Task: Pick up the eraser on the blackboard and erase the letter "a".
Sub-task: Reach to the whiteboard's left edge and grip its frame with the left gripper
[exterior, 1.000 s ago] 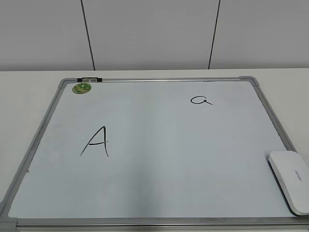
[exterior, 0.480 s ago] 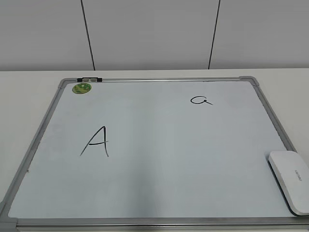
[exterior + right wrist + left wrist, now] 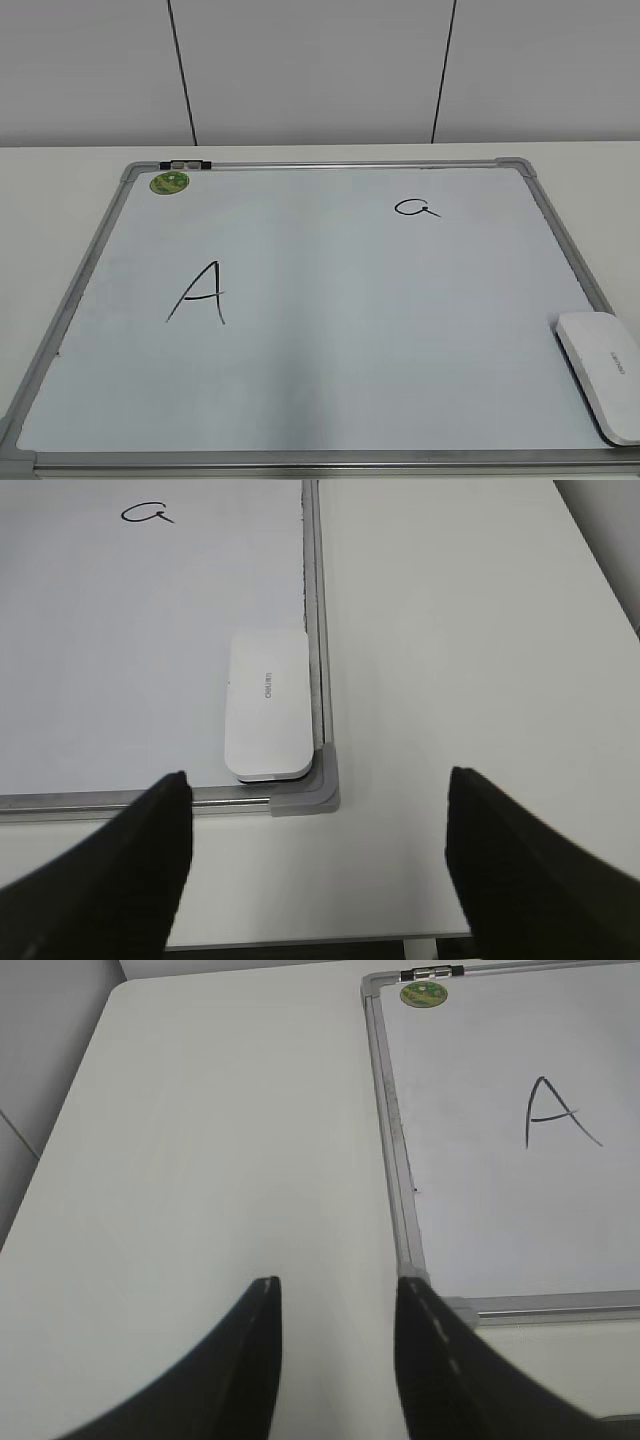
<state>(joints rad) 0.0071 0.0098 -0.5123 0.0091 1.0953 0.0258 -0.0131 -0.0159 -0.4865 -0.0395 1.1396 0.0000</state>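
Observation:
The white eraser (image 3: 603,371) lies flat in the near right corner of the blackboard (image 3: 330,380); the right wrist view shows it (image 3: 268,705) against the grey frame. The small letter "a" (image 3: 416,208) is at the board's far right, also in the right wrist view (image 3: 146,514). A large capital "A" (image 3: 198,293) is at the left. My right gripper (image 3: 318,780) is open and empty over the table, just in front of the board's corner cap. My left gripper (image 3: 335,1285) is open and empty, off the board's left near corner. Neither gripper shows in the exterior view.
A round green sticker (image 3: 169,182) and a small black clip (image 3: 186,163) sit at the board's far left corner. The board lies on a white table (image 3: 220,1140). The table's front edge (image 3: 300,944) is close below the right gripper. A grey wall (image 3: 320,70) stands behind.

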